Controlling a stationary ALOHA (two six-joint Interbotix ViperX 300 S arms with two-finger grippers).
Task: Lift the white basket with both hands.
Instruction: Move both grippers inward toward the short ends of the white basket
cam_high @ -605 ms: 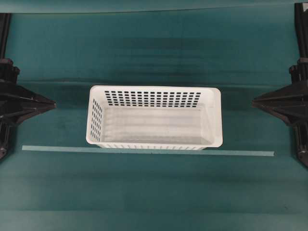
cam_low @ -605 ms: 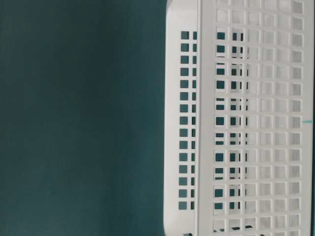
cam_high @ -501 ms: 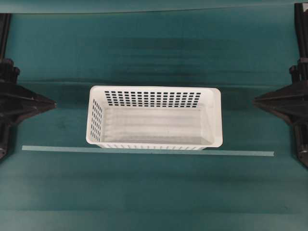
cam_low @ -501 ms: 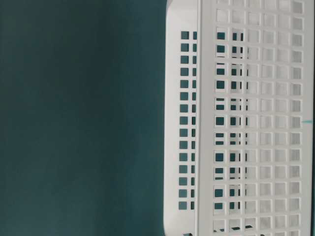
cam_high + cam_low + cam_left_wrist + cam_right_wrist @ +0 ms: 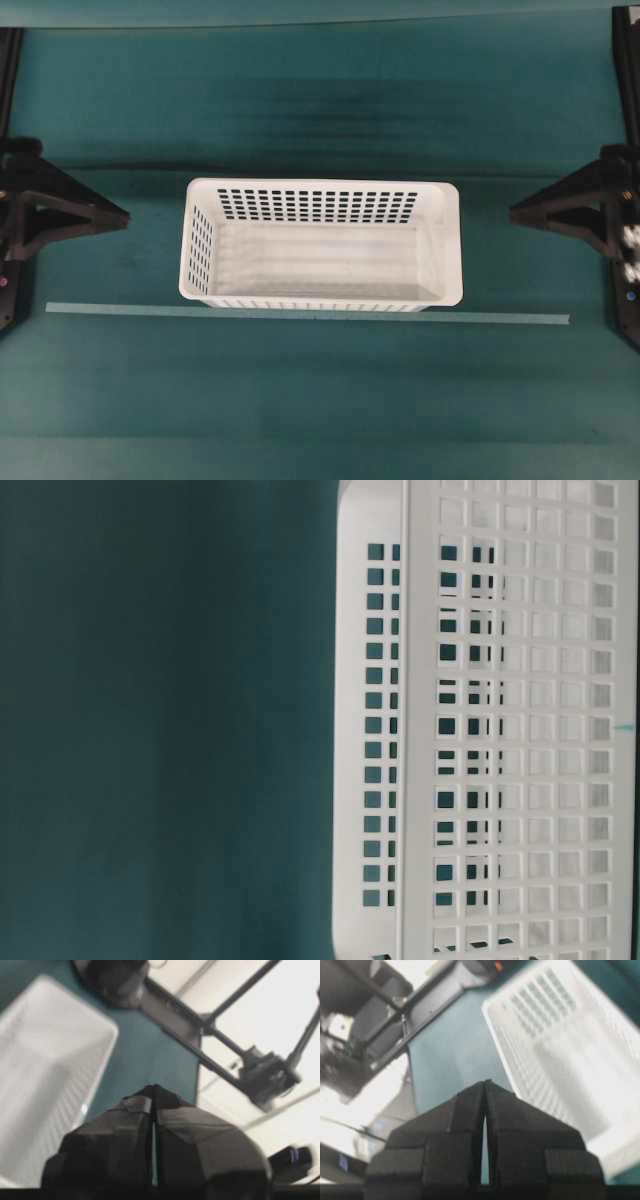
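The white basket [image 5: 320, 243] sits on the green table [image 5: 320, 400]. The left gripper [image 5: 122, 214] and the right gripper [image 5: 516, 212] are both pinched closed, holding nothing, well apart from it.

You're at a robotics lab bench: a teal cloth-covered surface [image 5: 320, 400] (marked with a pale tape line [image 5: 300, 314]), black frame struts [image 5: 235, 1025] beyond, bright room behind.

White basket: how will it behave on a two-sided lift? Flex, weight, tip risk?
The white basket looks empty with thin perforated walls, so probably light, and the long walls may flex. Its wide flat floor suggests it won't tip, though uneven lifting could tilt it.
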